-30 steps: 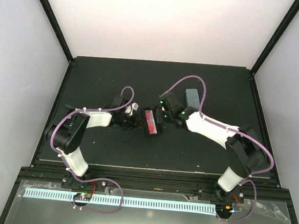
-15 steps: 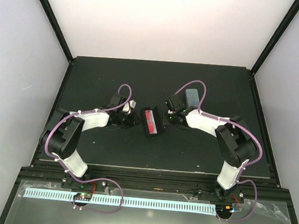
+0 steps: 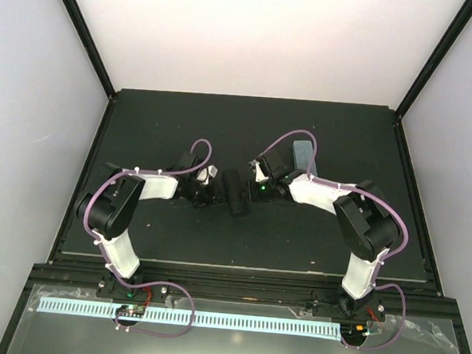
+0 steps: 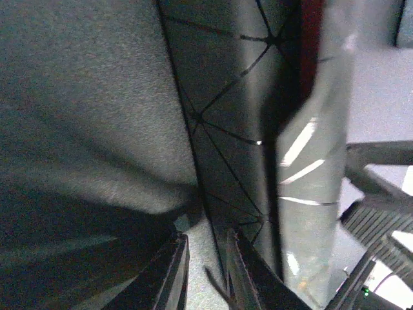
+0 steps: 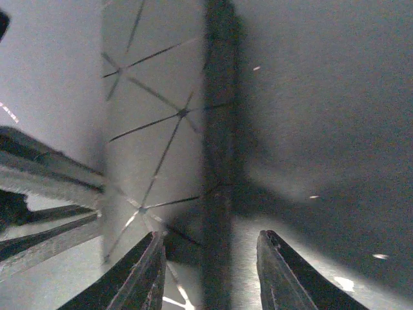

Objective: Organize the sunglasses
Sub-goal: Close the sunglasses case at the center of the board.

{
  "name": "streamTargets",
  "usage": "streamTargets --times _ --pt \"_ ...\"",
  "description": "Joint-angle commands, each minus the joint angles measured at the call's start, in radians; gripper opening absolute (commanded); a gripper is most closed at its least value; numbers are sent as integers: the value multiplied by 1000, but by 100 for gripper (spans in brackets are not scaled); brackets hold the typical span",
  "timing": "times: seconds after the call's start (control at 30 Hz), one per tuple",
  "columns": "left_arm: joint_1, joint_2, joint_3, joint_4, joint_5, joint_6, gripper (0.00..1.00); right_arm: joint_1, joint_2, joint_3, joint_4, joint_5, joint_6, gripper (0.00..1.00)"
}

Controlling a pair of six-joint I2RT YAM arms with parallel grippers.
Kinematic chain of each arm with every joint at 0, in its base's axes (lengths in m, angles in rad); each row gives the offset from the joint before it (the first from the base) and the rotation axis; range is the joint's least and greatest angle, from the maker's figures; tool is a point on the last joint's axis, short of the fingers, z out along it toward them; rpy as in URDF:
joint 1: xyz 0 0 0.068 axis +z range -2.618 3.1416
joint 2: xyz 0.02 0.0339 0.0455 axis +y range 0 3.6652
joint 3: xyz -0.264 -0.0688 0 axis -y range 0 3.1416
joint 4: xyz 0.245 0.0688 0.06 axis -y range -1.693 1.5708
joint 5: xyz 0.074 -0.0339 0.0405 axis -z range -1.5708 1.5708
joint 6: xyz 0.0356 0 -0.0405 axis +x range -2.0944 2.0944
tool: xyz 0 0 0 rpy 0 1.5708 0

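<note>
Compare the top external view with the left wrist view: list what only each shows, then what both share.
Only the top external view: the left arm and right arm whole, and the pale blue case behind the right arm. Only the left wrist view: the thin triangle line pattern on the black case, a red strip along its far side, and the left gripper with its fingers close together. Both: the black case lying on the dark mat.

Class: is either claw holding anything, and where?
Right claw: open, astride an edge of the black case, holding nothing. Left claw: nearly shut beside it; unclear.
</note>
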Motion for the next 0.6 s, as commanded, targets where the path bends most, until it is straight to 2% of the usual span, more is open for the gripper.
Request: streamTargets --times 0.0,0.1,0.23,0.37,0.57 --pt "-10 45 48 25 50 -11 16 27 31 34 40 -100 -29 42" --pt "-12 52 52 26 48 -11 17 40 49 44 21 -81 -25 43" --pt "-11 39 54 12 15 -8 17 45 47 60 -45 28 -6 45" --pt "-9 -24 45 -21 -80 0 17 57 54 99 -143 162 -15 47" --pt "4 -168 40 -106 -236 22 20 73 109 129 -224 247 -27 48"
